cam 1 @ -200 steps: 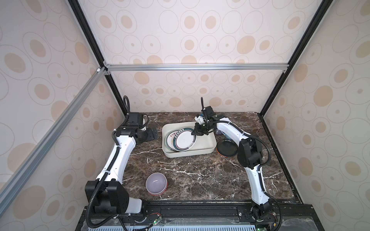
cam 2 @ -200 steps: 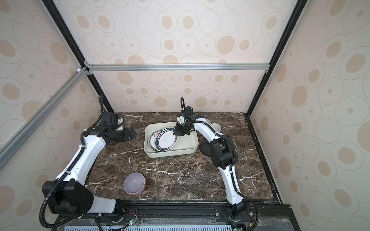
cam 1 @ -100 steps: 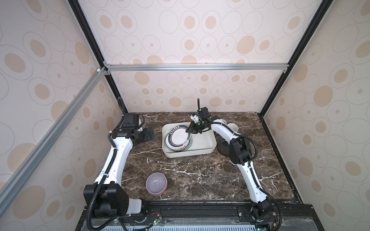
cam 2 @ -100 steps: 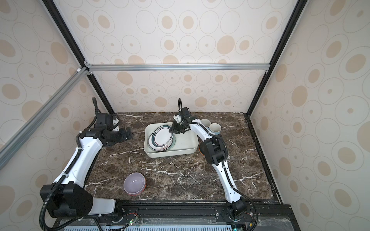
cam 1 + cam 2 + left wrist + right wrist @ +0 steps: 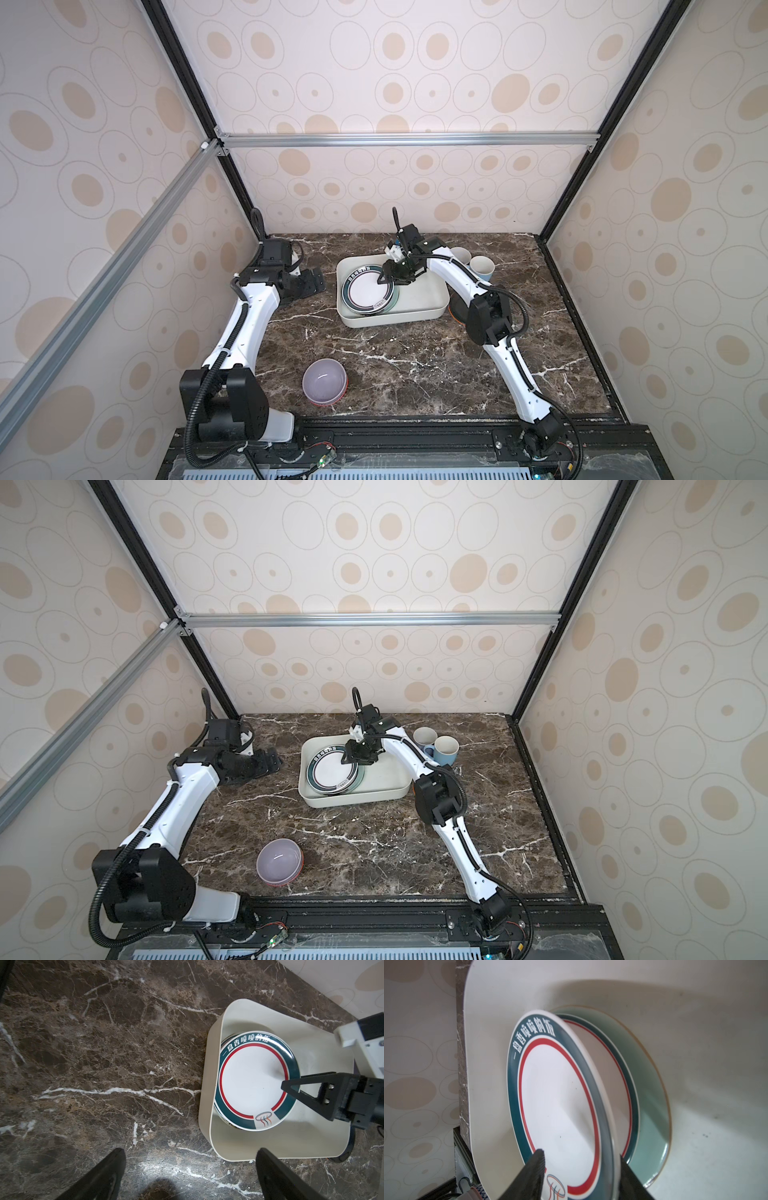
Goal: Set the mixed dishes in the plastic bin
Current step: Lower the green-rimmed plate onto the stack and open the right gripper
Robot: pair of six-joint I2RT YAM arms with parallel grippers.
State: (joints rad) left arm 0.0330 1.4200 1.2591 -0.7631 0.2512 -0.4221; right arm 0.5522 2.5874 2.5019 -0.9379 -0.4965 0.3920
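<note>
A: R claw (image 5: 580, 1154), gripping or not?
B: Released, I'd say. Its jaws stand apart astride the rim of the dark-rimmed plate (image 5: 256, 1082), not pinching it. The rim looks blurred in the right wrist view. L claw (image 5: 191, 1151) is wide open & empty, over bare table (image 5: 374, 357) just beside the bin (image 5: 395, 321).
A: Where's the plate?
B: Inside the bin, in its left half in both top views, tilted on a stack: a twin plate (image 5: 608, 1076), then the mint-green plate (image 5: 652, 1105) underneath.
A: Tip for this step?
B: Back the claw straight off the rim, no sideways drag, or a finger may hook the edge & flip it.
A: Looks?
B: Glossy white centre, thin red ring, broad teal band w/ white characters, small steam logo. Slick glaze, prob. slides easily.
A: What's left?
B: The lavender bowl (image 5: 324, 381) & two mugs (image 5: 482, 266) sit outside, on the table.
</note>
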